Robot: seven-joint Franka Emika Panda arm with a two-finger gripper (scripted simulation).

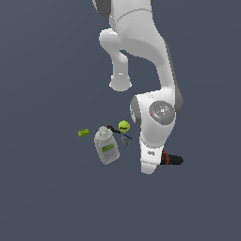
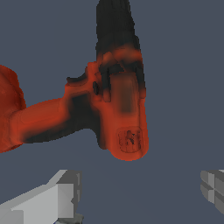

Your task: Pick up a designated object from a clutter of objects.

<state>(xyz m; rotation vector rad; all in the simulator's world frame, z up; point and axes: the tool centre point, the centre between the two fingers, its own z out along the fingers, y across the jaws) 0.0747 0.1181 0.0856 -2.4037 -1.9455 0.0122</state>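
Grey gripper (image 2: 140, 197) fingers spread wide (grasping nothing) above the red drill (image 2: 109, 109).

We find no readable text, number or brand anywhere.

Drill (image 2: 118, 109): embossed mark on rear end cap of red body, seen in wrist view; characters blurred, cannot read.

Bottle (image 1: 107, 148): green label on front, seen in exterior view; small dark band on label, print too small to read.

Ball (image 1: 124, 126): dark mark on yellow-green surface; we cannot tell letters.

Arm joint cap (image 1: 161, 111): pale dotted ring pattern, no legible sign.
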